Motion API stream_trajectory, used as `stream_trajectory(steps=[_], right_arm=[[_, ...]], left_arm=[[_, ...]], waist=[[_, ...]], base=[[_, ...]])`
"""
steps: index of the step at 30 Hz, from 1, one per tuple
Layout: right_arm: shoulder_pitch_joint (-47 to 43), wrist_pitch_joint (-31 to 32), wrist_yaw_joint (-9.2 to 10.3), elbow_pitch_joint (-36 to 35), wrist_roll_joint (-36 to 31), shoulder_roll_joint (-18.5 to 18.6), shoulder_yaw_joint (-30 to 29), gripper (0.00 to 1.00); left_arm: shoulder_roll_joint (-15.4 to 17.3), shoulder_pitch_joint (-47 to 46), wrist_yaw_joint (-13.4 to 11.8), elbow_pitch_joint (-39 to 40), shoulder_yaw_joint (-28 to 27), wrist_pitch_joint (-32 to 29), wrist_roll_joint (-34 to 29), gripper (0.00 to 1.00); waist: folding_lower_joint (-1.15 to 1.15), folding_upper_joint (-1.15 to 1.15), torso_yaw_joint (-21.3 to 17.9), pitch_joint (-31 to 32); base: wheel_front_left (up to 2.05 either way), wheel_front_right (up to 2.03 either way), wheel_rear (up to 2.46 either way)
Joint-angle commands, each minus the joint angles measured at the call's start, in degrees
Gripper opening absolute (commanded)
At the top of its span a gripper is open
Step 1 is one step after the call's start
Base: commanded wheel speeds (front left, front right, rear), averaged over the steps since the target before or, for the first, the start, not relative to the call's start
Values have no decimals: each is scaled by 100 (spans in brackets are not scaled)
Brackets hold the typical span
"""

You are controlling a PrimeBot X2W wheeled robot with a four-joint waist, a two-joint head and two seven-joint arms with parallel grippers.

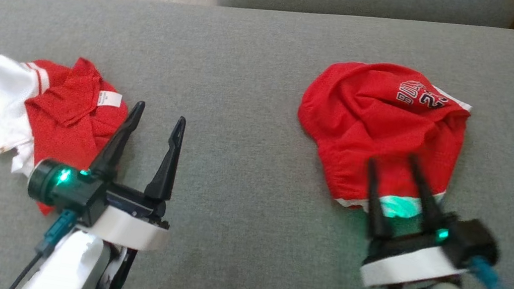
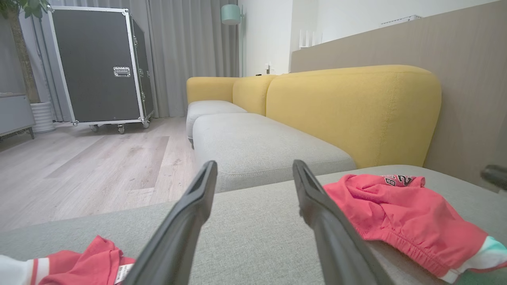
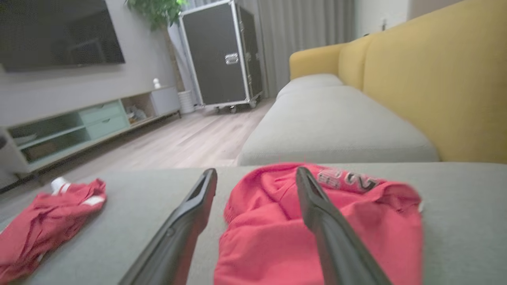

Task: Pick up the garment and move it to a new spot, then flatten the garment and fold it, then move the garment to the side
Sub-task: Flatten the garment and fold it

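head view, two red garments (image 1: pixel 68 116) (image 1: pixel 382 127), two grippers (image 1: pixel 160 111) (image 1: pixel 392 159)

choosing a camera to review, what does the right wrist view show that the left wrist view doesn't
Right wrist view: a dark TV screen and a low cabinet with mint drawers. Left wrist view: a mint lamp. Shared: the black wheeled case, yellow sofa back, grey cushion, lettered red garment and red-and-white garment.

Two garments: a white-trimmed garment (image 1: pixel 53 109) and a lettered garment (image 1: pixel 382 127). Two grippers: left gripper (image 1: pixel 160 111), right gripper (image 1: pixel 392 159). One black case (image 2: pixel 99 67), one plant (image 3: pixel 158 12), one lamp (image 2: pixel 231 14).
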State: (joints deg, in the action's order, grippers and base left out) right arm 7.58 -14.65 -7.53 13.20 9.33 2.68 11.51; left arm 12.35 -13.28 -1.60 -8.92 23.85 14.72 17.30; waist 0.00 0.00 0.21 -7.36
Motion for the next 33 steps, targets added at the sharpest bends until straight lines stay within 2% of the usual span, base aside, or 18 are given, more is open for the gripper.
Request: stream_trajectory(steps=[1, 7, 13, 20, 21, 22, 23, 30, 33], right_arm=[[210, -33, 4, 10, -70, 20, 236, 100], [811, 453, 4, 1284, -431, 20, 586, 100], [1365, 1021, 4, 2300, -760, 20, 365, 100], [1649, 1407, 4, 3030, -565, 20, 278, 100], [1684, 1420, 4, 3105, -463, 20, 319, 66], [1720, 1397, 4, 3154, -334, 20, 363, 18], [1762, 1342, 4, 3180, -200, 20, 422, 0], [2173, 401, 4, 2799, 732, 20, 1444, 0], [2385, 233, 4, 2635, 1063, 20, 1973, 0]], left_arm=[[23, -181, 41, 146, -262, 28, -57, 100], [-207, -171, 273, 11, -365, 28, -232, 100], [-427, -249, 453, -114, -453, 28, -382, 100], [-573, -278, 576, -202, -570, 28, -498, 100], [-590, -278, 592, -211, -592, 28, -516, 100], [-606, -277, 606, -217, -613, 28, -535, 100], [-621, -274, 620, -221, -634, 28, -553, 100], [-685, -268, 695, -230, -797, 28, -667, 100], [-715, -272, 720, -206, -860, 28, -705, 100]], waist=[[0, 0, 44, -25], [0, 0, 242, -123], [0, 0, 486, -223], [0, 0, 633, -272], [0, 0, 643, -275], [0, 0, 649, -277], [0, 0, 650, -279], [0, 0, 587, -282], [0, 0, 577, -262]], base=[[0, 0, 0], [0, 0, 0], [0, 0, 0], [0, 0, 0], [0, 0, 0], [0, 0, 0], [0, 0, 0], [0, 0, 0], [0, 0, 0]])
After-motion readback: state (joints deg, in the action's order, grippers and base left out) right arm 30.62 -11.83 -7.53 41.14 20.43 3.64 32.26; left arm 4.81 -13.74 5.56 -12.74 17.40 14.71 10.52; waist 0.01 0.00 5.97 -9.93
